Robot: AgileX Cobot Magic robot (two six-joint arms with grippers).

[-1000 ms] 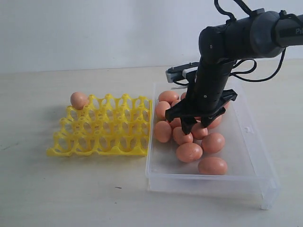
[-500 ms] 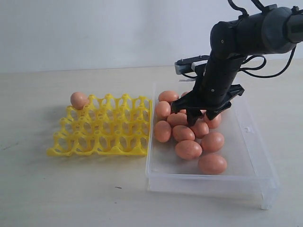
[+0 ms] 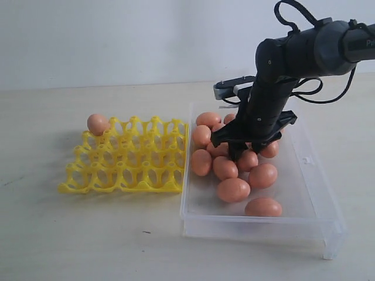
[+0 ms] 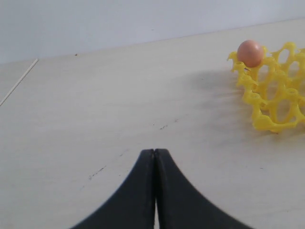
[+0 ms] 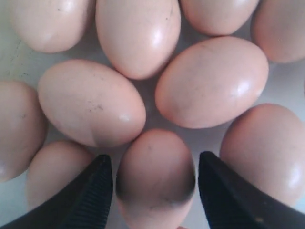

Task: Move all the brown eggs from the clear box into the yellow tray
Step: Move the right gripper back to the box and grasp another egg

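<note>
Several brown eggs (image 3: 233, 189) lie clustered in the clear box (image 3: 319, 196) on the right. One more brown egg (image 3: 98, 123) sits in the far left corner cup of the yellow tray (image 3: 126, 161). My right gripper (image 3: 245, 153) is down among the eggs in the box, open. In the right wrist view its fingers (image 5: 93, 191) straddle one egg (image 5: 155, 191), with a small gap on each side. My left gripper (image 4: 155, 151) is shut and empty over the bare table, with the tray (image 4: 274, 102) and its egg (image 4: 250, 52) ahead of it.
The box's left wall stands right against the tray's right edge. The near right part of the box floor (image 3: 304, 187) holds no eggs. A pale wall rises behind the table.
My right gripper rose and swung slightly right, then came back down to the left, lower among the eggs. The left gripper's earlier state is not shown.
</note>
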